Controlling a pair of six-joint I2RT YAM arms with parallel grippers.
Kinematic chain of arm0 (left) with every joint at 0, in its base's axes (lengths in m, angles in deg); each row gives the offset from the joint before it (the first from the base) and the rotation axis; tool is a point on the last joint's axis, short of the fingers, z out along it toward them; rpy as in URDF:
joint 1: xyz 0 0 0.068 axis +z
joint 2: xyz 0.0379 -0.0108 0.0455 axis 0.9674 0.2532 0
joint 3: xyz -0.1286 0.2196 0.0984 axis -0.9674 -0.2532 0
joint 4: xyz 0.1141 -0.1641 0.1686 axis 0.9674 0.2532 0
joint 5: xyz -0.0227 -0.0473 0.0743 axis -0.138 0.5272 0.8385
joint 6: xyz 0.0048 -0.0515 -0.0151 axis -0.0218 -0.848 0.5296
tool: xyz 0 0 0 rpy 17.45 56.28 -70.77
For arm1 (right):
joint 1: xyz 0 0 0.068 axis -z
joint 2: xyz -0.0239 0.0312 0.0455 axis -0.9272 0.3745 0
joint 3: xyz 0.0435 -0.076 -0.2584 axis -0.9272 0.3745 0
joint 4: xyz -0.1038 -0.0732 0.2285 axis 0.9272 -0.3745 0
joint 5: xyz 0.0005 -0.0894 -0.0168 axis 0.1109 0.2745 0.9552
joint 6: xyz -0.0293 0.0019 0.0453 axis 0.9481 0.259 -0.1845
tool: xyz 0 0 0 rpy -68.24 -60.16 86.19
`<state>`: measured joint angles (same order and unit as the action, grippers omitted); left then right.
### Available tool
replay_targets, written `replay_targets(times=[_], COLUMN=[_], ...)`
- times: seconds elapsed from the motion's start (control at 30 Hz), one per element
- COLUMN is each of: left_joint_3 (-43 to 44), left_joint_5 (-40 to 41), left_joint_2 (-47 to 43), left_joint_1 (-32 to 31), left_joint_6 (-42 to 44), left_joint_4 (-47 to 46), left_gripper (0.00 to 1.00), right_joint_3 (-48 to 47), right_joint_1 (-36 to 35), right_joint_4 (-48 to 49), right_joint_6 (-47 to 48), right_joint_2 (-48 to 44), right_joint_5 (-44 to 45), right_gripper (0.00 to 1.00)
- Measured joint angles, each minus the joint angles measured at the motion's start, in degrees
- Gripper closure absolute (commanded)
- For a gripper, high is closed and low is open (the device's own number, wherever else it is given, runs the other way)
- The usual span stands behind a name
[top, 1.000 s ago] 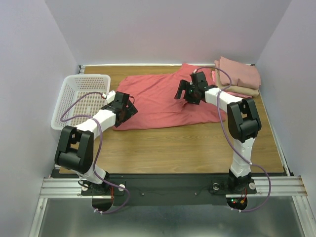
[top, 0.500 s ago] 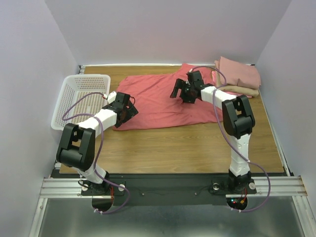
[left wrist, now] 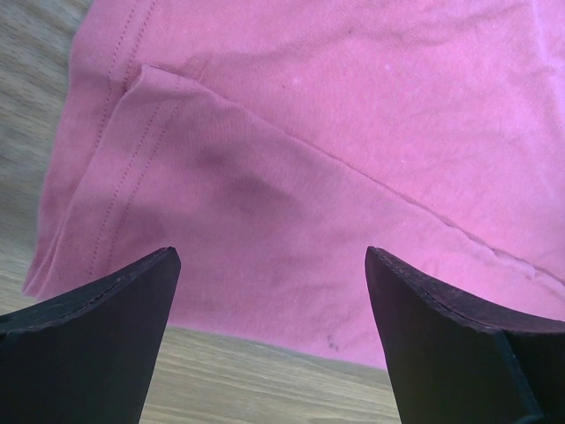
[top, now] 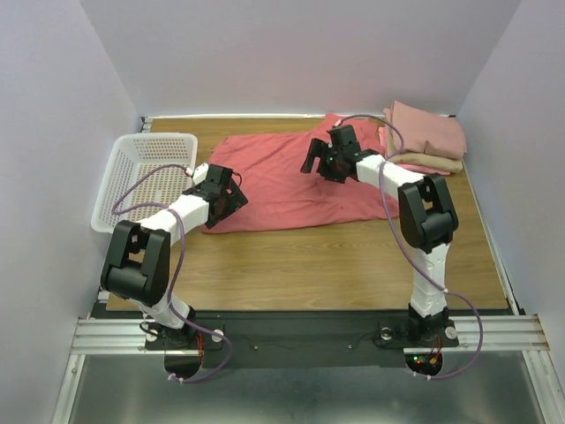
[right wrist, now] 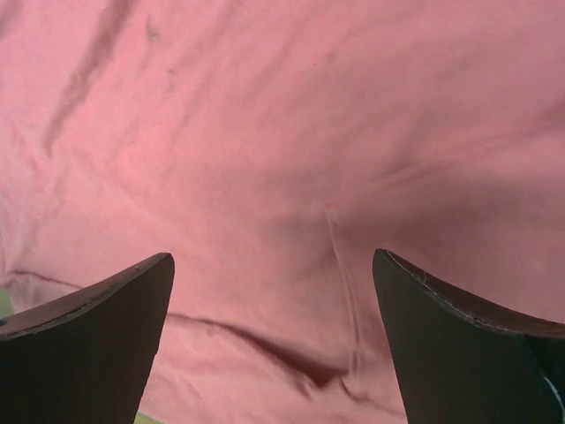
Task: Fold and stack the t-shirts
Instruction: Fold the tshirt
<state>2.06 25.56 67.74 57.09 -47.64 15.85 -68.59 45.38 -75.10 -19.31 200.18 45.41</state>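
Overhead view of a wooden table with 2 robot arms reaching away from the near edge. Just to the left of the left gripper sits a white mesh basket, a small gap away from the cloth. The left gripper hangs over the near-left corner of a large coral-red t-shirt, which lies spread flat across the middle of the table, reaching from under this gripper to beyond the other one. In the left wrist view its 2 black fingers stand wide apart with nothing between them; directly below them is the shirt's stitched hem and a folded-over layer with a diagonal edge, and bare wood shows just on the near side of the fingertips. To the right, the right gripper hovers over the far middle part of the same shirt, pointing toward the left. Its wrist view shows its jaws also spread wide and empty, with wrinkled coral cloth filling the whole view beneath them and a short seam or crease running straight down between the fingertips. Whether either gripper touches the cloth cannot be told. Further right, behind the right gripper's arm and in the far right corner of the table, a folded dusty-pink t-shirt rests on top of a folded tan t-shirt, forming a small stack that touches the right edge of the coral-red shirt.
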Motion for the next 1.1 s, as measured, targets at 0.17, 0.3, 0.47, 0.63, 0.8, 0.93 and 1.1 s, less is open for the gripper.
replay_targets(times=[0.17, 0.3, 0.47, 0.63, 0.8, 0.93, 1.1], left_joint_3=[3.2, 8.2, 11.8, 12.2, 11.6, 5.0, -8.4], left_joint_5=[-1.5, -2.6, -4.0, -4.0, -4.1, -4.1, -4.0], left_joint_2=[0.3, 2.5, 10.1, 13.7, 14.3, 9.9, -1.5], left_joint_1=[0.0, 0.0, 0.0, -0.1, 0.0, -0.3, -3.7], left_joint_6=[1.5, 2.7, 3.7, 3.9, 3.5, 1.4, -3.1], left_joint_4=[1.2, 0.7, -1.1, -2.4, -4.0, -9.0, -10.9], left_gripper=[0.02, 0.02, 0.02, 0.03, 0.04, 0.04, 0.04], right_joint_3=[10.6, 17.2, 24.1, 26.3, 30.1, 38.2, 55.2], right_joint_1=[0.3, 2.7, 7.0, 8.4, 8.5, 8.5, 8.5], right_joint_4=[-0.6, -0.3, 0.3, -0.5, 1.7, 4.7, 3.9], right_joint_6=[0.7, 0.4, 0.1, -0.2, -1.0, -3.0, -8.0], right_joint_2=[-12.0, -21.1, -23.9, -19.8, -20.1, -26.5, -43.8], right_joint_5=[7.9, 11.4, 12.4, 11.6, 11.2, 11.3, 9.9], right_gripper=[0.00, 0.00, 0.00, 0.00, 0.00, 0.00, 0.00])
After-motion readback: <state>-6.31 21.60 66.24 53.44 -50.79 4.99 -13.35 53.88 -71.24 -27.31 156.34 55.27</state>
